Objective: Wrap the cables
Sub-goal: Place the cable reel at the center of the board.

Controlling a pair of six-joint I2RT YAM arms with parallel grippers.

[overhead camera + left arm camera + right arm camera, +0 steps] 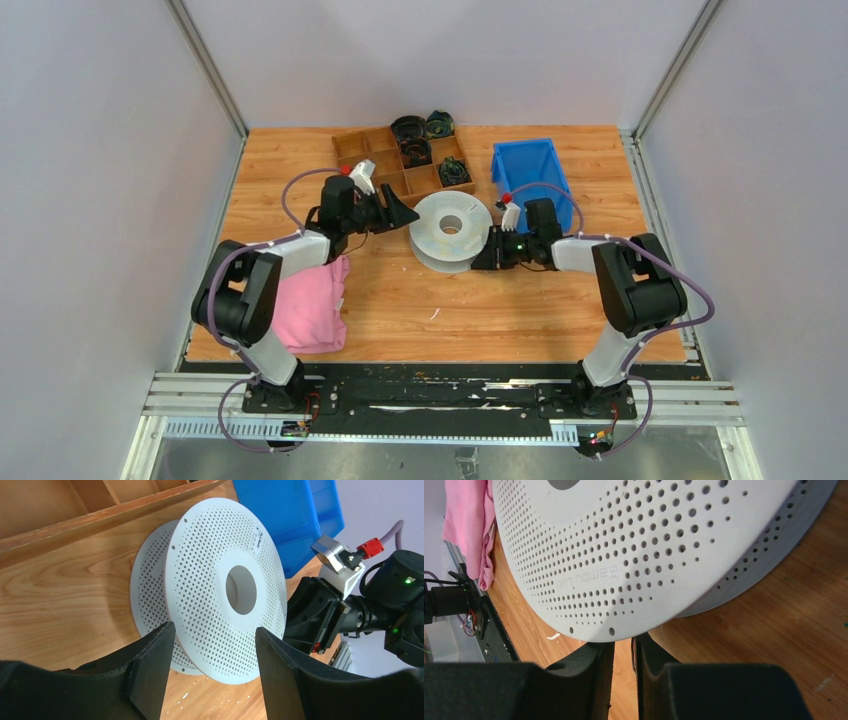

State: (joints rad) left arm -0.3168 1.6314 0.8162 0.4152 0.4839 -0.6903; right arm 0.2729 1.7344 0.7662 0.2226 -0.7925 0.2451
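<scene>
The cables themselves cannot be made out in any view. Only a short, thin pale scrap shows on the bench [480,320], and the slot between the flanges of the white perforated spool [432,238], where a winding would sit, is too shadowed to read. The spool lies at the centre of the top view, tilted, with its lower flange on the wood.

The left gripper [214,630] is released. Its fingers are spread wide at the bottom of the left wrist view, facing the spool's rim without touching it. The right gripper [625,642] is parted by only a narrow slit, through which the wood shows. Its tips sit just under the flange edge and pinch nothing visible.

Wire that fine is likely almost weightless, limp and springy, prone to slipping from flat pads and tangling in loops. It should probably be pinched close to a free end and kept under light tension. The spool looks like light, stiff plastic, and its thin flange edge or centre hole [241,590] are the natural holds. The dark coiled bundles [415,150] in the wooden tray [352,148] at upper centre are not the target.
</scene>
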